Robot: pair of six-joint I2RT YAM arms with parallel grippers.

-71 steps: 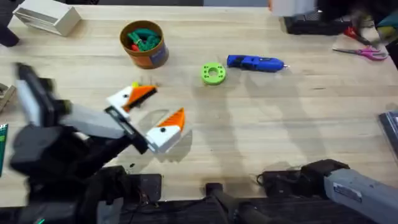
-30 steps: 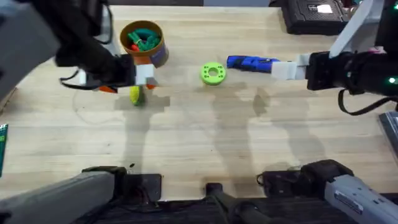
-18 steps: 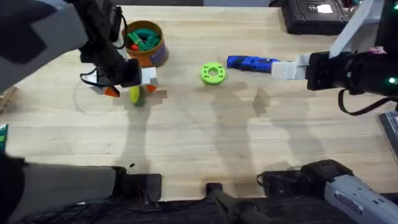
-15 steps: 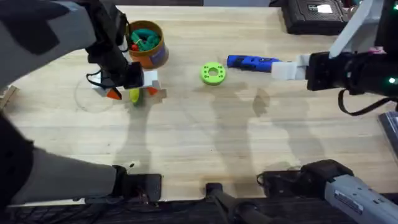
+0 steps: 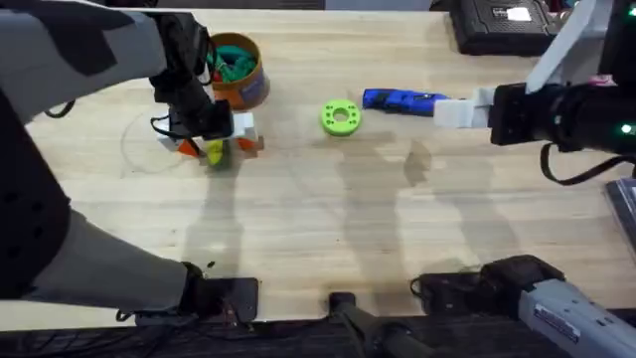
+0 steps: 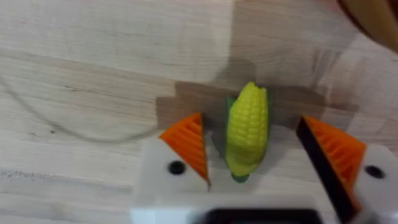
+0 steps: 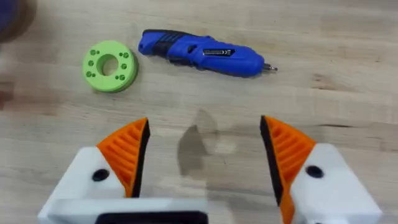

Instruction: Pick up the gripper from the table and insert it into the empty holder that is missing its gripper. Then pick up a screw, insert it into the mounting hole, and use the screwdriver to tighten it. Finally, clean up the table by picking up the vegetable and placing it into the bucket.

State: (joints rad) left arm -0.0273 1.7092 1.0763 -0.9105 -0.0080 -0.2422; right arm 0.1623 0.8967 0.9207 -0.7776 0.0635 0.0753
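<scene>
Count: 1 vegetable (image 6: 247, 129), 1 bucket (image 5: 235, 70), 1 screwdriver (image 7: 202, 53), 1 green ring disc (image 7: 110, 65), 2 arms, 2 grippers: left gripper (image 6: 255, 158), right gripper (image 7: 204, 155).

1. The bucket (image 5: 233, 68) stands on the counter (image 5: 328, 219) in the upper left of the overhead frame.
2. The vegetable (image 5: 214, 152) lies just below the bucket, between the left gripper's (image 6: 258, 158) fingers (image 6: 186, 146).
3. The ring disc (image 5: 341, 117) lies right of the bucket, near the top centre.
4. The screwdriver (image 5: 402, 99) lies just right of the disc, with the right gripper (image 5: 452, 109) at its right end.
</scene>
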